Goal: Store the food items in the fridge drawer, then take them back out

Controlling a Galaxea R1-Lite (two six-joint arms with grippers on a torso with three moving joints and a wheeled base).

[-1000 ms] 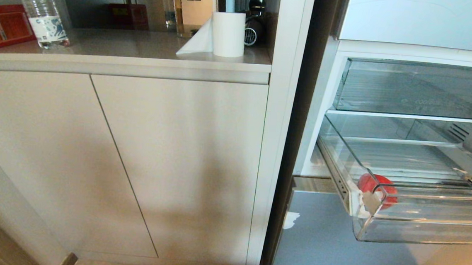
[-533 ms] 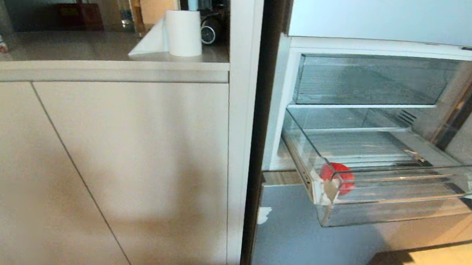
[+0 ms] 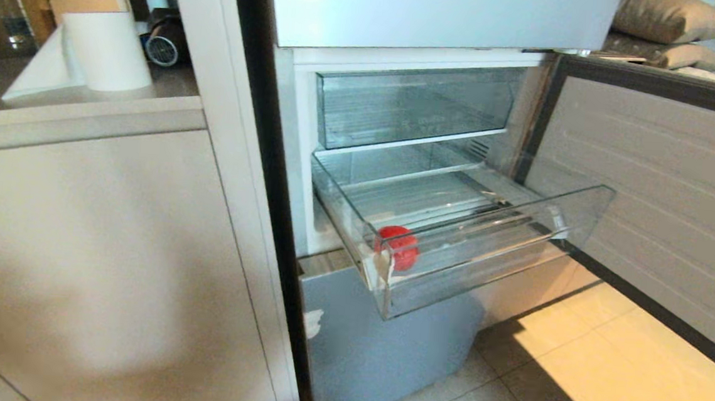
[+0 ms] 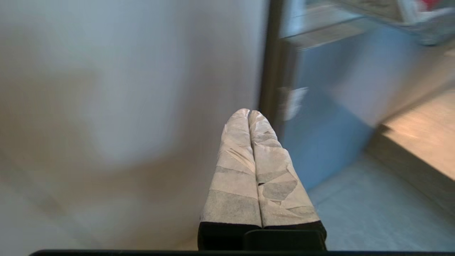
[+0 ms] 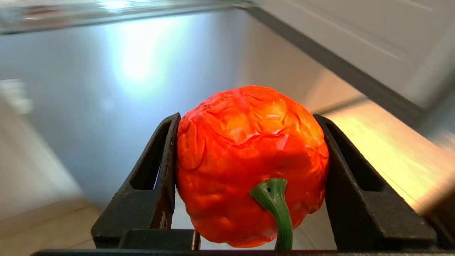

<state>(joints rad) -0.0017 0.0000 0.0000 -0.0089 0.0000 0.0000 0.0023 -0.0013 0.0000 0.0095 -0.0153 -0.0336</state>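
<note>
Red, wrinkled pepper (image 5: 249,160) sits clamped between my right gripper (image 5: 249,170) jaws, green stem toward the wrist. Left gripper (image 4: 249,117) is pressed closed, empty. Ahead, the fridge drawer (image 3: 492,260) stands pulled out, another red piece (image 3: 399,246) inside. Risk: that waxy skin squirting out on release.

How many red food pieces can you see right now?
2. One round red piece lies in the clear plastic fridge drawer, at its front left corner. One wrinkled red-orange, green-stemmed piece sits clamped in the right gripper. None seem hidden.
</note>
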